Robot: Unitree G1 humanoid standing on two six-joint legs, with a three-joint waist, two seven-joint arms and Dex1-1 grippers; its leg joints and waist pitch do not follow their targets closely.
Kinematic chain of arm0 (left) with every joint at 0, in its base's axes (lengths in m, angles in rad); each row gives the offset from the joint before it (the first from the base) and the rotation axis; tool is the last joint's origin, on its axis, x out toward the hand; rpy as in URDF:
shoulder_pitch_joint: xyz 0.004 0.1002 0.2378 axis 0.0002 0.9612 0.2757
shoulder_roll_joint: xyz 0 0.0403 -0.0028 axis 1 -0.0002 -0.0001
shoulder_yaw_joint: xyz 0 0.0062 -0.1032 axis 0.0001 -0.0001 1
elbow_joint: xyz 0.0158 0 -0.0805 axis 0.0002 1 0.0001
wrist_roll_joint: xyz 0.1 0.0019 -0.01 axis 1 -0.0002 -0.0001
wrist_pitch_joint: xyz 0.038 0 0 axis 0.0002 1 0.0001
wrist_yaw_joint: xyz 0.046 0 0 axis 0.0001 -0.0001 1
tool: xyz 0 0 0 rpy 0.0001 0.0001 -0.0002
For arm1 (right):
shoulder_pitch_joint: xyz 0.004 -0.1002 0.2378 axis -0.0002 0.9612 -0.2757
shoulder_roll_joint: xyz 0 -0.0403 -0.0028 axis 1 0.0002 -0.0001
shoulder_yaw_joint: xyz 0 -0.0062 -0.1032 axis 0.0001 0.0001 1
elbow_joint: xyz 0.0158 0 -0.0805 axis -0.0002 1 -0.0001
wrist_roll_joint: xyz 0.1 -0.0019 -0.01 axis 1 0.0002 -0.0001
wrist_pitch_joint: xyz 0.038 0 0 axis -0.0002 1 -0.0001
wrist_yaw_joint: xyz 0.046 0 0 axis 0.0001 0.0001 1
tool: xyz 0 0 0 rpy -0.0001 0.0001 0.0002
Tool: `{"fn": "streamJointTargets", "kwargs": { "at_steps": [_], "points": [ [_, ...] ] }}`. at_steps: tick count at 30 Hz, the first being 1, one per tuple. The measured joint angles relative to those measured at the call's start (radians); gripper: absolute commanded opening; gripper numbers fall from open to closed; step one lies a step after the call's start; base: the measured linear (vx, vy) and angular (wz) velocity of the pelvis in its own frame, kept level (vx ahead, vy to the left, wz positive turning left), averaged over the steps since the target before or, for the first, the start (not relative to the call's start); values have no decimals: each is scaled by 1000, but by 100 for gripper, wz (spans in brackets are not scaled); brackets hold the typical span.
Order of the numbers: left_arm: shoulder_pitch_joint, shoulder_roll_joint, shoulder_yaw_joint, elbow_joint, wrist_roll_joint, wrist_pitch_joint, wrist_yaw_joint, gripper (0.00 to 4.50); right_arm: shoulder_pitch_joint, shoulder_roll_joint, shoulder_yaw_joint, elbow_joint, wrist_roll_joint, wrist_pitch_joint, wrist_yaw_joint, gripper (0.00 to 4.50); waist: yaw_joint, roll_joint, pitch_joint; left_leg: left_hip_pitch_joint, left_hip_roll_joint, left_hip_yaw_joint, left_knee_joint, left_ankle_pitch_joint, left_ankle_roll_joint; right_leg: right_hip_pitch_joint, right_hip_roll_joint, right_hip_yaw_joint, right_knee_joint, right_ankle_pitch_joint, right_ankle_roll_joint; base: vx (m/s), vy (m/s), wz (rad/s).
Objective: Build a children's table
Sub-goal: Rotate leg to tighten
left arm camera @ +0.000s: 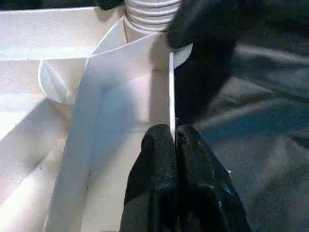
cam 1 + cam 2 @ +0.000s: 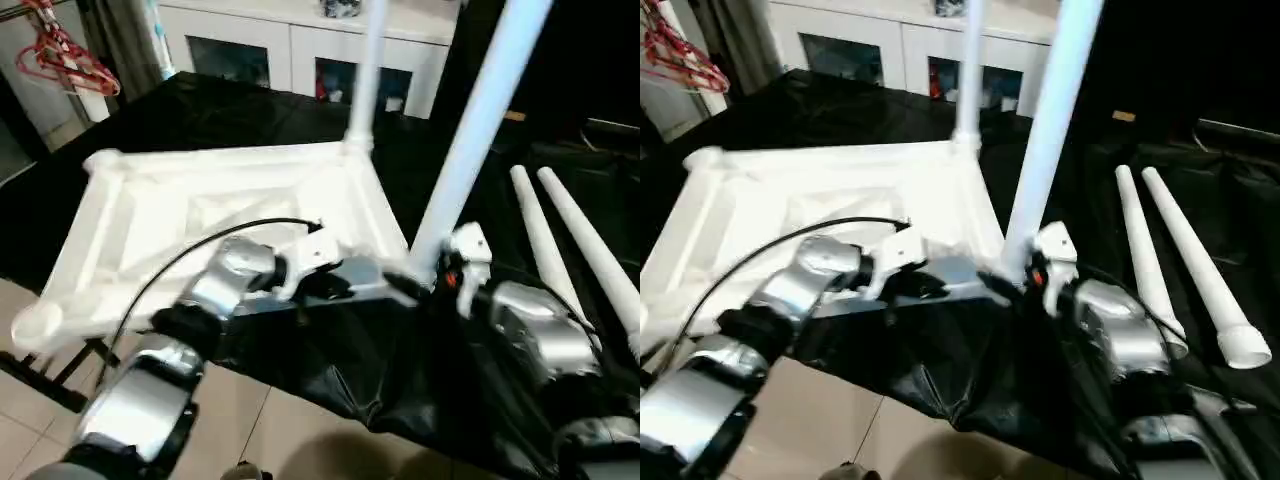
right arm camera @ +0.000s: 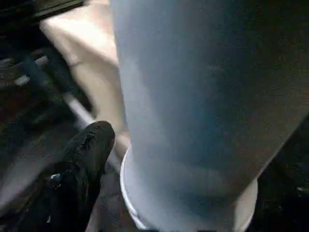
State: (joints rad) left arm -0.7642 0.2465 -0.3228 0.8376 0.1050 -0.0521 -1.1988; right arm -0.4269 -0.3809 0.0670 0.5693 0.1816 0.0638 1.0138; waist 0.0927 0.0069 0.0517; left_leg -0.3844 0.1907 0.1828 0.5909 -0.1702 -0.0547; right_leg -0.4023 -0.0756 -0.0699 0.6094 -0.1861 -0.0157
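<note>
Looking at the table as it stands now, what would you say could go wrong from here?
The near leg leans in its corner socket; with the right end effector beside its base, not clearly gripping, it may tip out. The left end effector pinches only the thin rim of the tabletop, so the top could slip. The two spare legs lie close to the right forearm and might get knocked.

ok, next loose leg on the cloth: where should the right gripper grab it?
Take the nearer loose leg around its middle, coming from above with the fingers across it. It lies flat on the black cloth, round and tapered, close beside the other loose leg, so a side approach looks crowded.
</note>
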Motion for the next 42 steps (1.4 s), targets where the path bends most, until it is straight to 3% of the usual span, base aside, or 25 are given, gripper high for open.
{"fn": "streamJointTargets", "kwargs": {
  "at_steps": [5,6,16,22,27,33,35,39,42],
  "points": [
    [13,30,-5,-22,-23,9,-89,0,25,-34,28,-44,21,20,116,394,1,-1,0,0,0,1,0,0,0,0,0,0,0,0,0,0,0,0],
    [14,34,-5,-27,-24,12,-101,0,27,-36,32,-49,21,22,126,369,0,-1,1,0,0,1,0,0,0,0,0,0,0,0,0,0,0,0],
    [22,61,-8,-55,-38,48,-179,0,30,-53,51,-79,25,48,189,290,0,-2,1,0,1,1,0,0,0,0,0,0,0,0,0,0,0,0],
    [32,60,-7,-67,-40,59,-161,0,56,-30,44,-101,28,57,164,278,2,-2,1,0,1,1,0,0,0,0,0,0,0,0,0,0,0,0],
    [14,10,16,-16,-10,62,-6,0,59,64,-30,-71,6,59,-79,277,-4,-3,1,5,1,1,0,0,-1,2,0,1,1,0,0,0,0,0],
    [-31,-84,26,63,32,110,218,0,-10,201,-103,38,-46,41,-462,276,-9,-2,1,16,-1,1,-1,0,-1,9,-2,1,-1,-3,5,0,0,0],
    [-48,-126,31,92,48,126,304,0,-59,249,-127,100,-70,31,-615,276,-12,3,2,18,-2,-2,-2,0,-1,14,-2,-2,-9,-3,5,0,0,0],
    [-60,-167,31,115,67,132,368,0,-84,269,-138,159,-89,-23,-723,276,-13,7,1,20,-5,-4,-15,0,-1,22,-2,-5,-34,-3,5,0,0,0],
    [-63,-169,27,119,71,120,372,0,-84,271,-140,164,-100,-37,-728,345,-15,7,1,19,-10,-3,-15,0,-1,21,-3,1,-34,-3,5,0,0,0]
  ]
}}
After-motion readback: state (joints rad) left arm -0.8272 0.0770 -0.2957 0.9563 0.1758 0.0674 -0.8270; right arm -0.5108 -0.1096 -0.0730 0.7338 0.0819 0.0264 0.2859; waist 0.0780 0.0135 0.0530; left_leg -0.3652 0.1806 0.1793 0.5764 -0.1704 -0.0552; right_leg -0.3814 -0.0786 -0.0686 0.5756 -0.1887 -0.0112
